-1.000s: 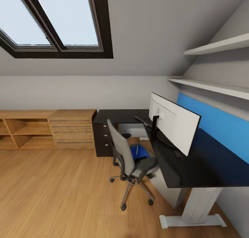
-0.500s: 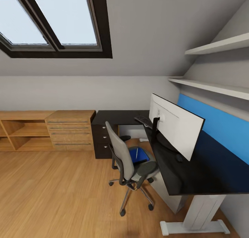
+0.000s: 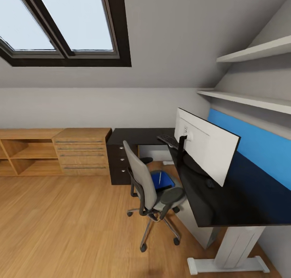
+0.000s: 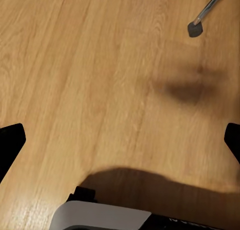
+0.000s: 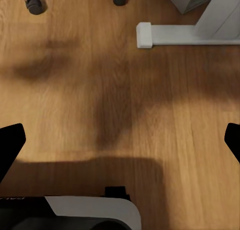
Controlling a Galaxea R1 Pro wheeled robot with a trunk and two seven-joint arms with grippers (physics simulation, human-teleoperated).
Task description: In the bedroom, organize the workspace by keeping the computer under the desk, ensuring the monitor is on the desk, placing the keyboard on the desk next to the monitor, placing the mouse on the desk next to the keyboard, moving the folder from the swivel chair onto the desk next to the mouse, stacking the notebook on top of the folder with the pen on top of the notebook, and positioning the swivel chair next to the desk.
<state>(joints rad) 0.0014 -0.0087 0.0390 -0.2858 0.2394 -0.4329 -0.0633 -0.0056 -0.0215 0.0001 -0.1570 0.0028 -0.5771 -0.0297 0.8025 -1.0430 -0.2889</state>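
Folder, flat bright blue [image 3: 163, 180], lies on the grey swivel chair's seat [image 3: 150, 189], which is drawn up beside the glossy black L-shaped desk [image 3: 226, 197]. White-backed monitor [image 3: 206, 147], keyboard [image 3: 167, 140] and black mouse [image 3: 209, 183] are on the desk. Step: approach. Left gripper [image 4: 120, 140] and right gripper [image 5: 120, 140] both spread, empty, over wooden floor. Next, likely close in and lift the folder.

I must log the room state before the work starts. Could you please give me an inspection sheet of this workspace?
Surface: desk, glossy black top.
Job's things: monitor, keyboard and mouse on desk; folder on swivel chair seat; computer under desk.
Clutter: nothing seen.
Grippers: left gripper and right gripper open, empty, over floor.
Cables: nothing seen.
Surroundings: wooden drawers, skylight, wall shelves.
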